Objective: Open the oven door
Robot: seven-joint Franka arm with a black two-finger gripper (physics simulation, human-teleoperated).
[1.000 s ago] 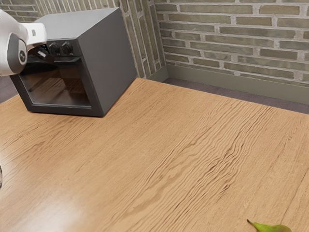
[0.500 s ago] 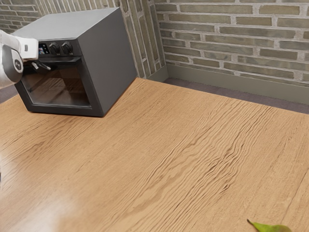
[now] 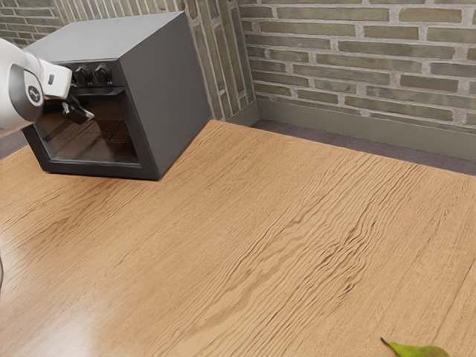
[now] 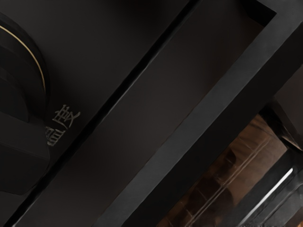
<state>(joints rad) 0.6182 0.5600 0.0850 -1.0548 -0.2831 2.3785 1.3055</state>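
Gripper [image 3: 82, 113], black, is positioned in front of the upper part of the oven door [image 3: 95, 143]; whether it is released, clenched or grasping anything cannot be told. Contact with the door handle [image 4: 189, 127] cannot be confirmed either. The wrist view presents this handle as a dark straight bar, with the control panel [image 4: 113, 42] to one side and door glass [image 4: 232, 165] (brownish, with reflections) to the other. A round control knob [image 4: 19, 137] is located on the panel, light lettering [image 4: 64, 125] just beside it.

The arm [image 3: 18, 93], white, enters from the exterior view's left. The oven door is closed, seated in the front of the grey oven [image 3: 175, 93], below the control knobs. The oven stands upright on the wood-grain table [image 3: 260, 223], near its far edge. A green pear [image 3: 418, 350] with a brown stem lies well apart from the oven, at the exterior view's lower right, partly out of frame. A brick wall [image 3: 357, 52] with a plain baseboard [image 3: 357, 126] stands beyond the table.
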